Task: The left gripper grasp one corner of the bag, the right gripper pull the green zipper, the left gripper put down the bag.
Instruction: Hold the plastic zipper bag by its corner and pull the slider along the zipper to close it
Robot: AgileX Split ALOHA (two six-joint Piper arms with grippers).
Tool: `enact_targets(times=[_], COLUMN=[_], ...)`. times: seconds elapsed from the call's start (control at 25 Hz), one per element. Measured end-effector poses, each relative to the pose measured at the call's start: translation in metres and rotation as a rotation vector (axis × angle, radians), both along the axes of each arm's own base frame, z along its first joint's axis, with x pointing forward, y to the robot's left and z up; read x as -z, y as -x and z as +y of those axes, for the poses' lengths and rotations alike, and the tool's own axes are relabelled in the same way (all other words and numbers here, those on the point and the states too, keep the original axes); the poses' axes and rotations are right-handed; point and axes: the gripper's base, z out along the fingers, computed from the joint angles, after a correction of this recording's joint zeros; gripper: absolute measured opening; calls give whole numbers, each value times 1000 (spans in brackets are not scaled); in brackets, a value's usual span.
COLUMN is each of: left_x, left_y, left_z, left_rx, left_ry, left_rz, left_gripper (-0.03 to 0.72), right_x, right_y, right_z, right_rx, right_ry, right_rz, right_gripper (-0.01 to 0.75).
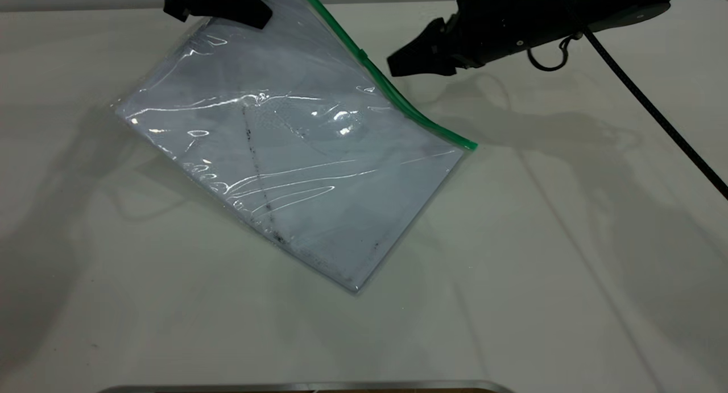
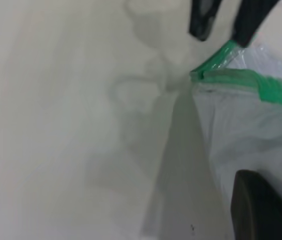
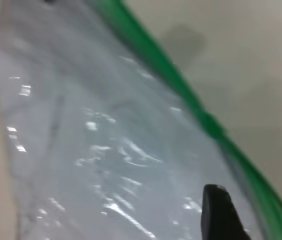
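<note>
The bag (image 1: pixel 296 171), a clear pouch with white sheets and a dark smudge line, hangs tilted, its far corner lifted and its near edge on the white table (image 1: pixel 540 268). My left gripper (image 1: pixel 250 15) at the top is shut on that corner. One of its fingers (image 2: pixel 261 210) shows against the plastic. The green zipper (image 1: pixel 398 94) runs along the bag's right edge, with its slider tab (image 1: pixel 362 54) partway down. My right gripper (image 1: pixel 398 63) is open beside the tab. In the right wrist view it (image 3: pixel 256 195) straddles the zipper (image 3: pixel 181 85), touching nothing I can see.
The right arm's black braided cable (image 1: pixel 654 114) trails across the table's right side. A metal edge (image 1: pixel 307 386) lies along the front of the table. The right gripper's two fingers (image 2: pixel 201 22) also show in the left wrist view, above the green strip's end (image 2: pixel 221 57).
</note>
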Motion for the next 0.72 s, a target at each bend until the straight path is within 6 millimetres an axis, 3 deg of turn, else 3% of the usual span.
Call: enact_targets(times=[0.32, 0.72], left_x=[0, 0], left_y=[5, 6], left_z=[-13, -14], left_rx=[88, 101], left_ry=[-3, -1], left_rz=[-39, -35], left_gripper=[51, 51], right_x=[-2, -4], right_y=[-1, 0], right_z=[9, 11], right_rx=[10, -5], right_ry=[-13, -31], right_rz=[-51, -52], right_gripper=[369, 369])
